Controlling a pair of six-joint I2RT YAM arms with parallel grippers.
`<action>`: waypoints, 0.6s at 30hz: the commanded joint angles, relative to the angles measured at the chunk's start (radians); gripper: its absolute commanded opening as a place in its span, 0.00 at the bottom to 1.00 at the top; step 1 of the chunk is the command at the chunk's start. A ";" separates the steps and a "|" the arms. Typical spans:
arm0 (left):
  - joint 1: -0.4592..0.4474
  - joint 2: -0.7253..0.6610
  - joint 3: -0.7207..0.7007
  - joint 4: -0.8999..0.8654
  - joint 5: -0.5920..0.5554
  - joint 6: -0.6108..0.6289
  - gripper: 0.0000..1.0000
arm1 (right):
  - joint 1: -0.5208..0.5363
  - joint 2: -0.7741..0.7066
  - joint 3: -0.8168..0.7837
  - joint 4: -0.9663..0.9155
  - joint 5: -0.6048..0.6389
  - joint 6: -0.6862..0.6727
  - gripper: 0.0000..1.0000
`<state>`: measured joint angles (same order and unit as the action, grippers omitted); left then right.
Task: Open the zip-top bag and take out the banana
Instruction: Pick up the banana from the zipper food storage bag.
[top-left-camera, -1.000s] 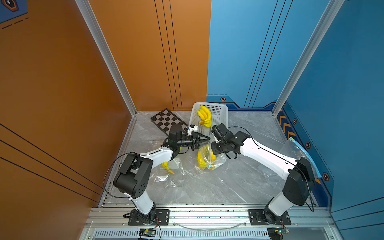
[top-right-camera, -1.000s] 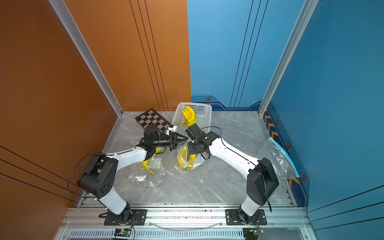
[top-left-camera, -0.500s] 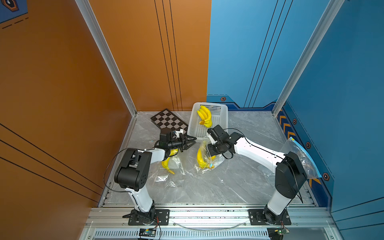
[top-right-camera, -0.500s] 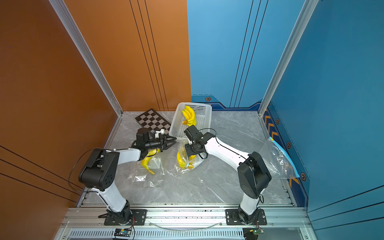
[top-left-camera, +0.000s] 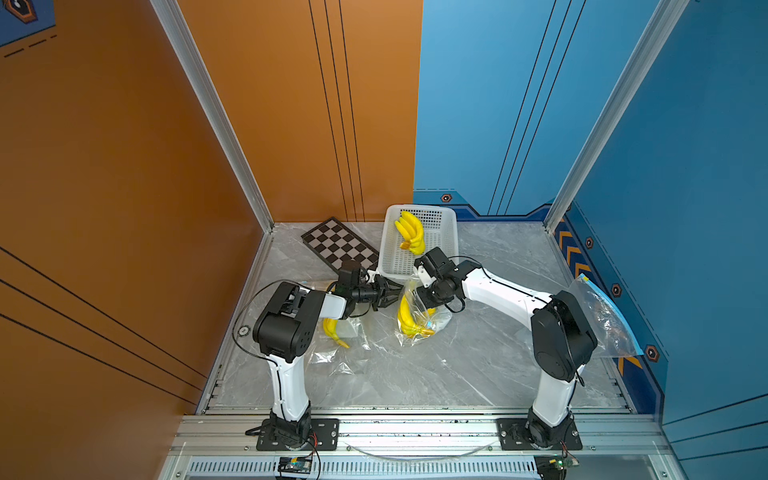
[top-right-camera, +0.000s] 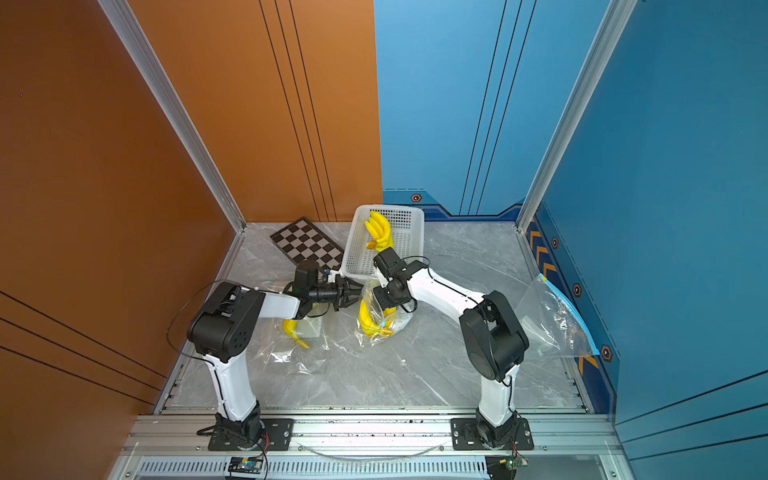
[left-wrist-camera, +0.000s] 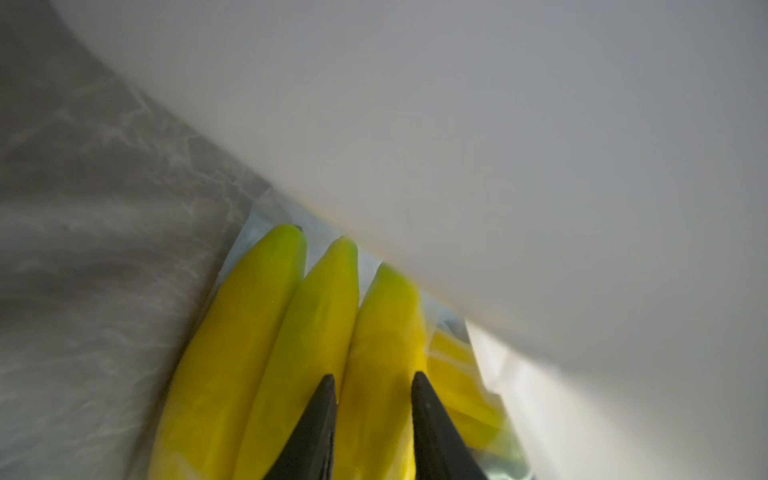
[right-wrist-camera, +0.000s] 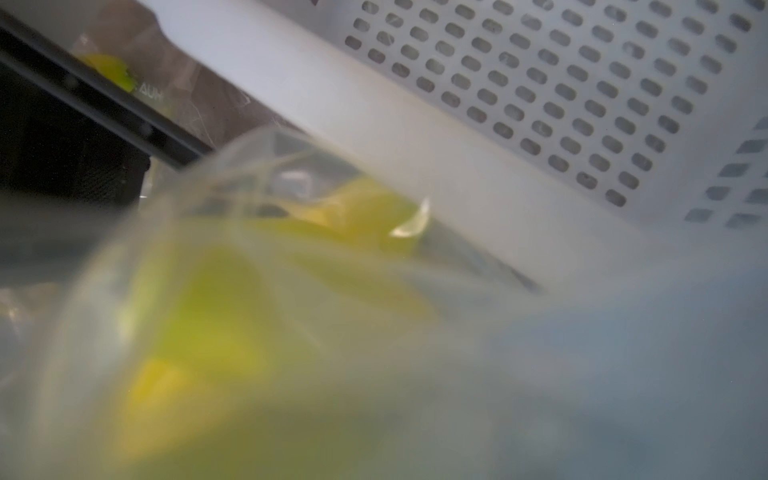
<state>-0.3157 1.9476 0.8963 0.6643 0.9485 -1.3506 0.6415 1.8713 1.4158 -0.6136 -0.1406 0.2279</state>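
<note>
Right behind bag (top-left-camera: 441, 321), perforated basket (top-left-camera: 441, 239).

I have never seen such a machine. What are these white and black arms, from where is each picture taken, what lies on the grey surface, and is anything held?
These are two robot arms bolted to a front rail, each ending in a two-fingered hand. The two wide pictures come from one two-eyed camera above; the two blurred close ones come from cameras on the wrists. On the marble table lie a checkerboard, a white basket holding a banana bunch, a clear zip-top bag with bananas inside, another bunch with plastic under the left arm, and a further bag by the right wall. The left hand is open, beside the zip-top bag. The right hand is at that bag's top; plastic hides whether it grips.
</note>
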 joint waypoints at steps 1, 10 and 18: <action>-0.014 0.008 0.015 -0.002 -0.002 0.016 0.32 | 0.006 0.008 0.031 -0.003 -0.013 -0.023 0.55; 0.001 -0.048 0.014 -0.002 0.012 0.008 0.47 | -0.005 -0.119 0.023 -0.042 0.005 -0.028 0.19; 0.001 -0.188 -0.007 -0.002 0.001 0.015 0.98 | 0.008 -0.245 0.126 -0.182 0.054 -0.085 0.19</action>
<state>-0.3145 1.8339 0.8970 0.6388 0.9436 -1.3540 0.6415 1.6894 1.4918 -0.7273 -0.1188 0.1818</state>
